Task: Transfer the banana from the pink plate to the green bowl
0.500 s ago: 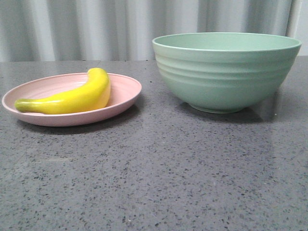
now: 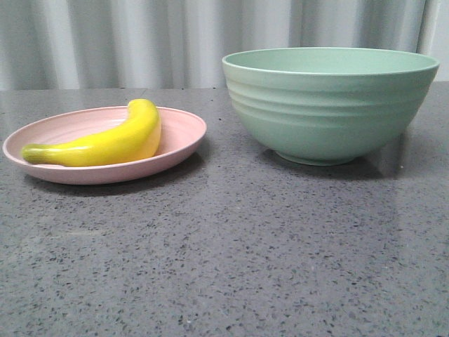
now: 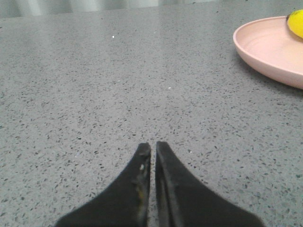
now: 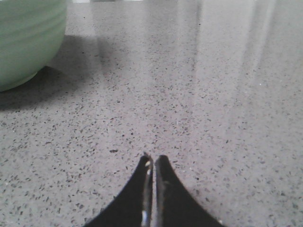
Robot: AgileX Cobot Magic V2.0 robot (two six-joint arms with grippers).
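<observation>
The yellow banana (image 2: 105, 142) lies on the pink plate (image 2: 184, 133) at the left of the grey table, its greenish stem pointing left. The green bowl (image 2: 330, 102) stands upright to the right of the plate. Neither gripper shows in the front view. In the left wrist view my left gripper (image 3: 153, 145) is shut and empty over bare table, with the pink plate (image 3: 265, 49) and a bit of the banana (image 3: 296, 21) apart from it. In the right wrist view my right gripper (image 4: 153, 158) is shut and empty, with the green bowl (image 4: 28, 38) apart from it.
The speckled grey tabletop (image 2: 231, 246) stretches in front of the plate and bowl. A pale curtain (image 2: 140, 38) hangs behind the table.
</observation>
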